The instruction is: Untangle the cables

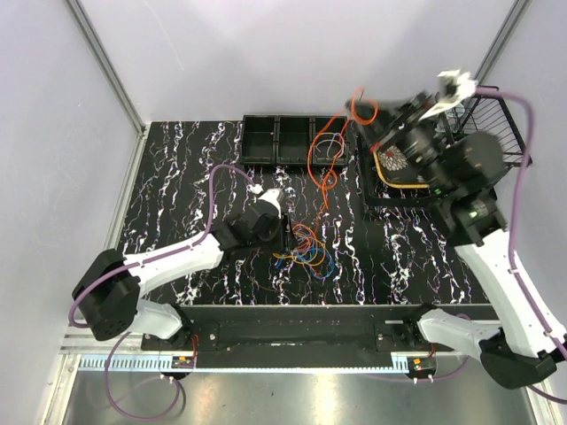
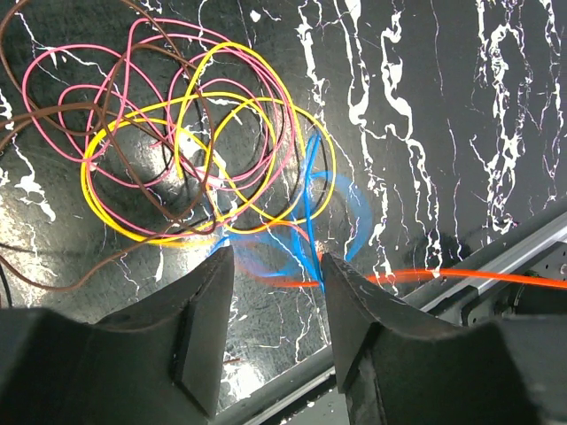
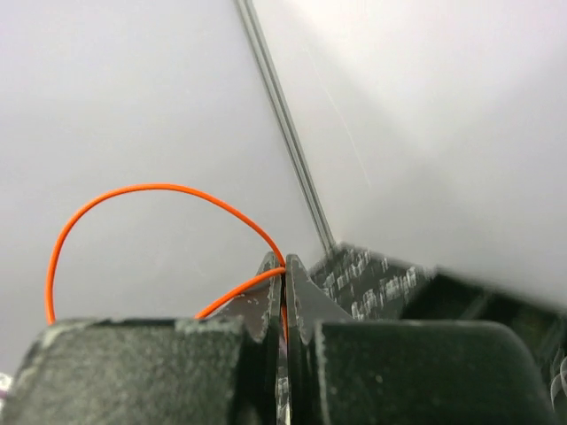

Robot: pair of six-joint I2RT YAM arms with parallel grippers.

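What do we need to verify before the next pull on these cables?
1. Right gripper shut on the orange cable: ok, raised with the cable pinched.
2. Left gripper open above the pile: ok, jaws apart.
3. Orange cable clear of the pile: cannot tell. An orange strand crosses the pile's edge by that gripper.
4. Blue loop at rest: not ok. It shows blurred between the left jaws.
5. Yellow loops free of the rest: not ok. Other colours cross them.
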